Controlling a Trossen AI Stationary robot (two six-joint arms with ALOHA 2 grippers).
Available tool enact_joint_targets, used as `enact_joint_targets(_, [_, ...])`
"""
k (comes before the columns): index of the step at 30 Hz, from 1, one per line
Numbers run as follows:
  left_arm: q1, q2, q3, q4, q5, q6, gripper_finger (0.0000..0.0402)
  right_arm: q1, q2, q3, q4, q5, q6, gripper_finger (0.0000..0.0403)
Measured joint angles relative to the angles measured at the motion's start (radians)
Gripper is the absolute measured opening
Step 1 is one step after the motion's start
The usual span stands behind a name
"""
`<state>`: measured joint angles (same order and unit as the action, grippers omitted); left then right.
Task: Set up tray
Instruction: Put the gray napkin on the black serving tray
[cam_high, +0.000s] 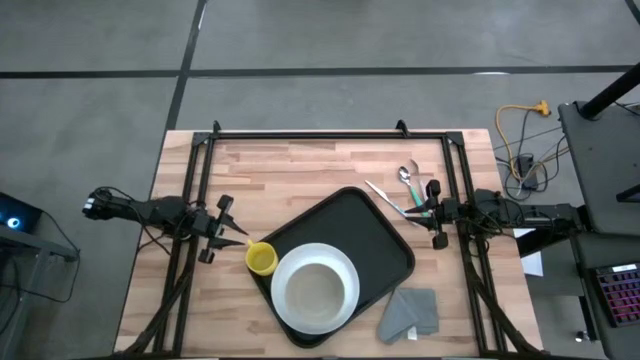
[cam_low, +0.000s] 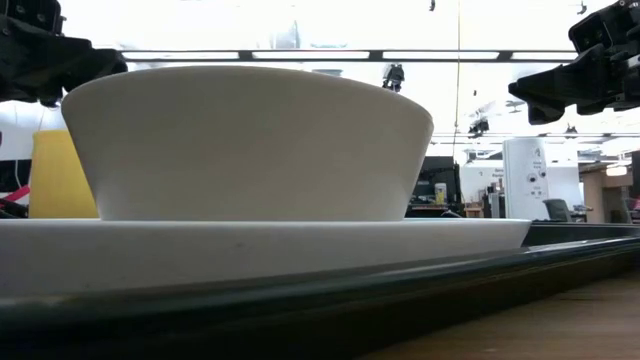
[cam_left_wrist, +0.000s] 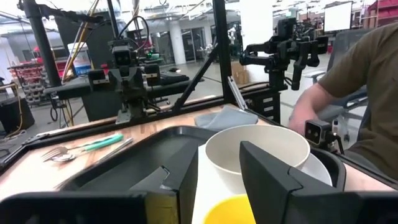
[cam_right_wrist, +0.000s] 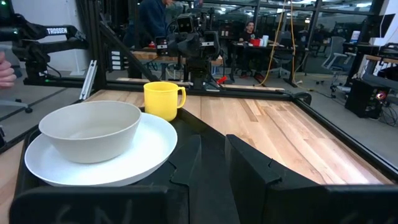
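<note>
The black tray (cam_high: 352, 232) lies askew mid-counter (cam_high: 300, 165), its near corner close to the counter's front edge. A white plate (cam_high: 343, 300) with a bowl (cam_high: 312, 287) fills its near half. A yellow cup (cam_high: 262, 259) touches its left rim, where the left pincer (cam_high: 234, 234) is partly open. The right pincer (cam_high: 428, 208) hovers narrowly parted off its right rim, over cutlery (cam_high: 400, 190). A grey cloth (cam_high: 410, 313) lies beside the tray's right edge.

Setting: robotics lab or workshop. Wooden table (cam_high: 300, 165) inside black metal frame (cam_high: 320, 132); bare concrete floor (cam_high: 330, 40); camera stands, cables, desks with monitors (cam_right_wrist: 367, 31) and seated people (cam_right_wrist: 249, 29) behind.
</note>
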<state>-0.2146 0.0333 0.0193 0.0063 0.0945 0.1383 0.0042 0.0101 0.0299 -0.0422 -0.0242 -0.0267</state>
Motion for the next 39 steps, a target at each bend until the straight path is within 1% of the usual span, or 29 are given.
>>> enact_joint_targets(16, [0.0, 0.001, 0.0, -0.001, 0.002, -0.019, 0.0104, 0.0, 0.0, 0.0, 0.0, 0.0, 0.003, 0.0068])
enact_joint_targets(20, [0.0, 0.001, 0.0, -0.002, 0.002, -0.019, 0.0104, 0.0, -0.001, 0.0, 0.031, 0.0, 0.151, 0.0068])
enact_joint_targets(24, [0.0, 0.001, 0.0, -0.002, 0.002, -0.02, 0.0104, 0.0, -0.001, 0.0, 0.084, 0.0, 0.101, 0.0068])
enact_joint_targets(30, [0.0, 0.001, 0.0, -0.002, 0.003, -0.02, 0.0104, 0.0, 0.001, 0.0, 0.083, 0.0, -0.004, 0.0068])
enact_joint_targets(39, [0.0, 0.001, 0.0, -0.002, 0.003, -0.02, 0.0104, 0.0, 0.002, 0.0, 0.083, 0.0, 0.005, 0.0068])
